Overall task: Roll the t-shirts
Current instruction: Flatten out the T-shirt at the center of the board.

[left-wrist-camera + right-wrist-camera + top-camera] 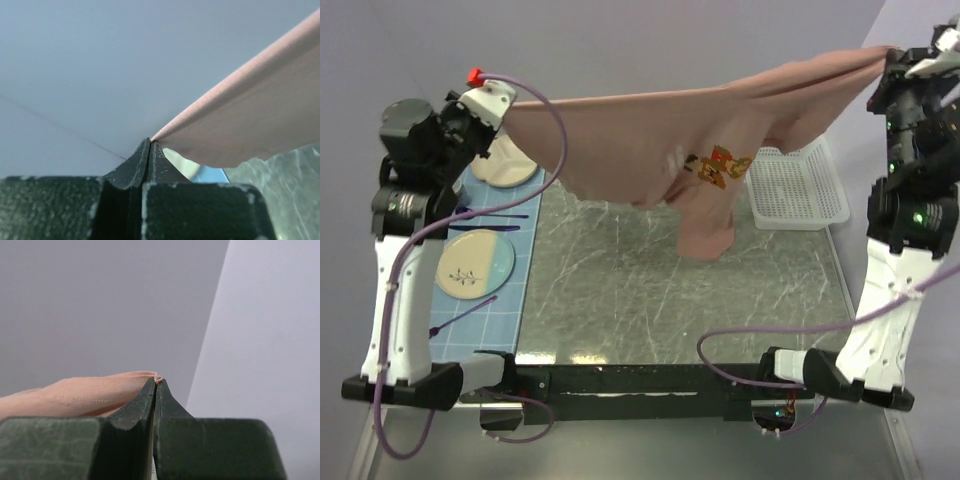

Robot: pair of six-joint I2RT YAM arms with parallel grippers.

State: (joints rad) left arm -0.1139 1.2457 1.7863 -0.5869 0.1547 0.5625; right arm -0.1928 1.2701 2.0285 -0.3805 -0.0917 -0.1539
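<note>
- the t-shirt (640,140) hangs in the air over the table (620,300), pulled out long from 9 o'clock to 2 o'clock in the top view, with 1 flap drooping toward 6
- left gripper (506,104) is pinched tight on the 9 o'clock end, right gripper (892,60) on the 2 o'clock end, a bit higher
- my guess: neither arm's nearer, so both need to lower it flat together before rolling

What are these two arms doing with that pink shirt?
A robot is holding a pink t-shirt up in the air, stretched between its two hands. The left hand pinches one edge and the right hand the other, both shut tight. The shirt sags in the middle above the table, not yet laid down or rolled.
</note>
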